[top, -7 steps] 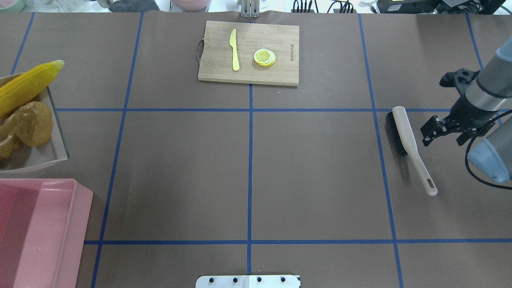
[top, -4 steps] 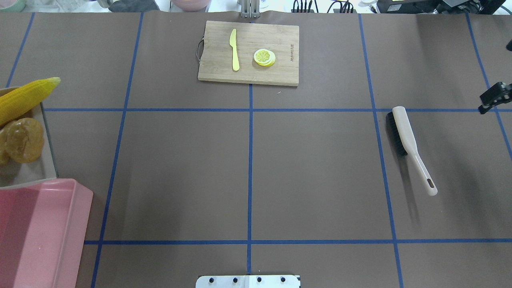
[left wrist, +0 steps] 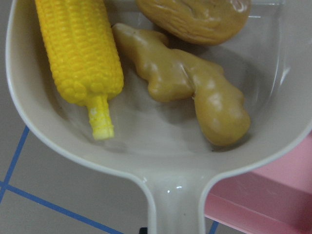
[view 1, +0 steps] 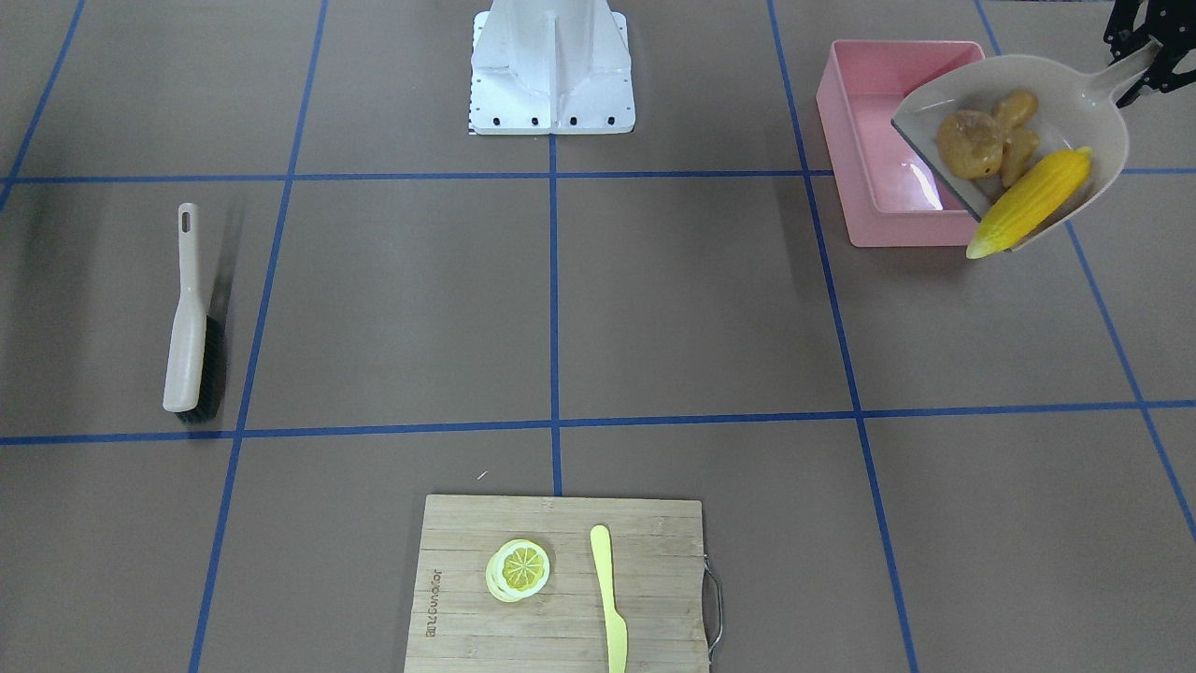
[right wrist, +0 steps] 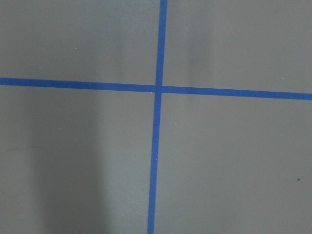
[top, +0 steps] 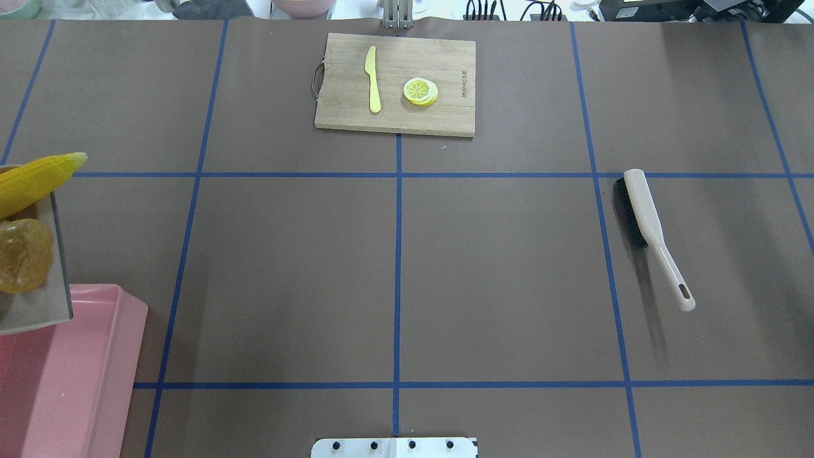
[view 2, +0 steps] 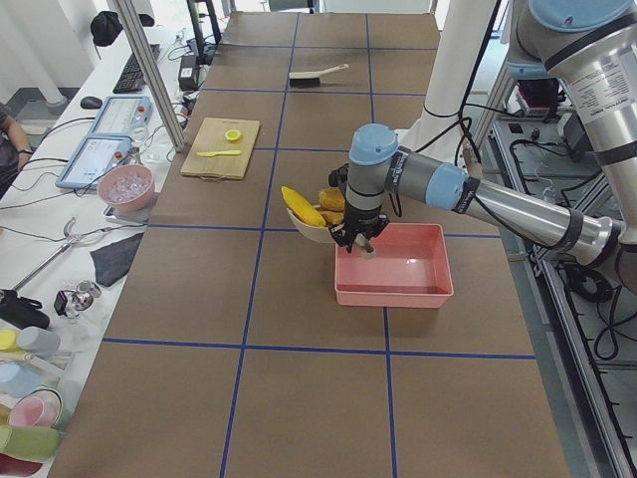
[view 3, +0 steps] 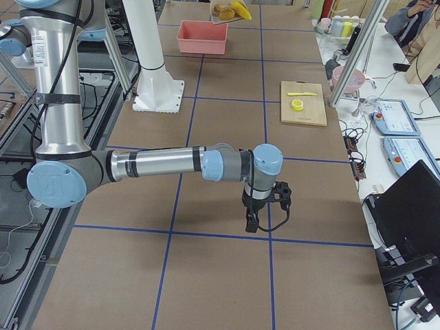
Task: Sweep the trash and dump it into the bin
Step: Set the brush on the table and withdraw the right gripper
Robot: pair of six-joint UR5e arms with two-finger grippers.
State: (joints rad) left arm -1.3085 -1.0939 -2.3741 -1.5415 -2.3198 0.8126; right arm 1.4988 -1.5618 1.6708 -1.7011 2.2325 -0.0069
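the left gripper (view 1: 1138,49) was clenched on the handle, the sound hold, of the beige plastic dustpan (view 1: 1107,131), raised over the pink rectangular plastic bin (view 1: 841,121) at the robot's left. in the pan lay the long yellow corn cob (view 1: 1028,201), brown oval potato (view 1: 970,143) and knobbly tan ginger root (view 1: 1017,131). they looked light, hard and slippery. the right gripper (view 3: 265,206) held its jaws wide open.

Cropped at overhead left edge: dustpan (top: 38,308), corn cob (top: 35,181), potato (top: 22,254), bin (top: 82,369). Cropped at front-facing corner: left gripper (view 1: 1147,54) clamping dustpan handle. Wide open: right gripper (view 3: 260,223).
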